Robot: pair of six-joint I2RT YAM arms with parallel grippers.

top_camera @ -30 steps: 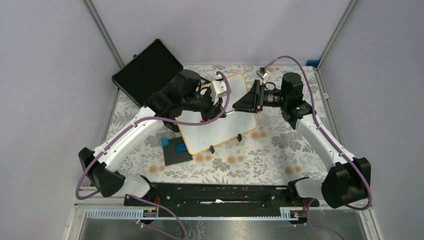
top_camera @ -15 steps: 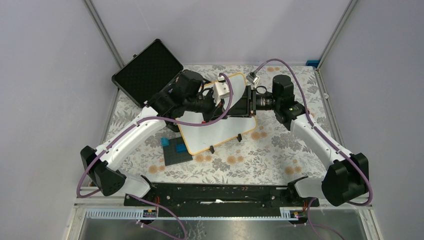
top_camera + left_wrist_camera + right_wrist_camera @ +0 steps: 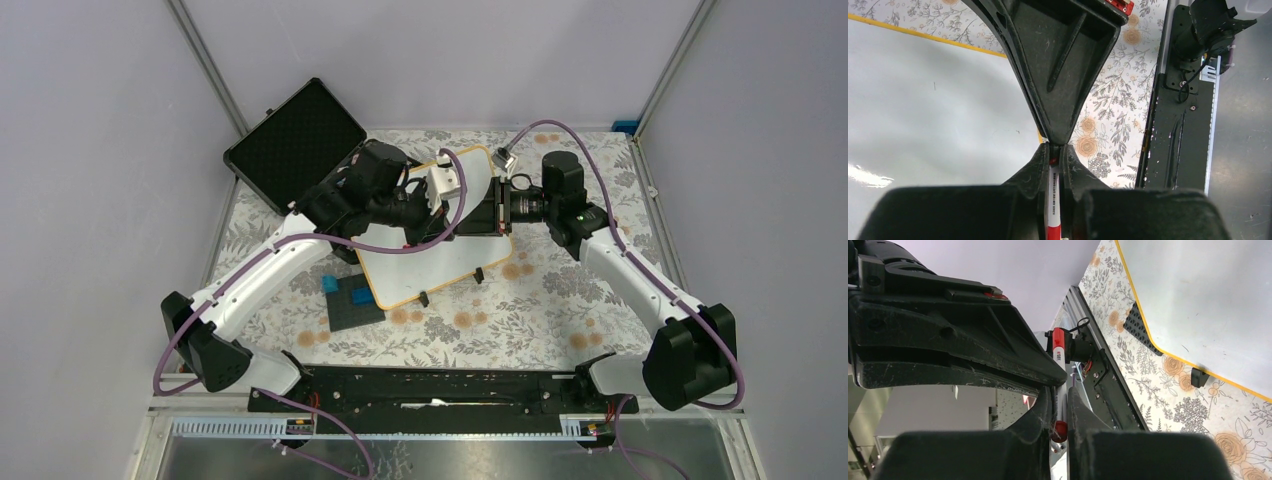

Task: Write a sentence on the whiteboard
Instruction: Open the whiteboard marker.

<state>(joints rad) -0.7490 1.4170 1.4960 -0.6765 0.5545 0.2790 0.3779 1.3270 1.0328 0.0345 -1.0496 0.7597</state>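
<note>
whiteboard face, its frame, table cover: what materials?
Whiteboard face: glossy white, likely melamine or coated steel; it mirrors light. Frame: thin tan-yellow edge, wood or laminate, unclear. Table cover: matte floral print, probably cloth or vinyl sheet.

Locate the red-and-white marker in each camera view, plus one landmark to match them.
Top external: marker not visible; hidden where the arms meet over the whiteboard.
Left wrist: marker at bottom centre, clamped in the left gripper.
Right wrist: marker running up the centre from the right gripper to a red end.
Shared landmark: the whiteboard's tan-framed edge, in all three views.
</note>
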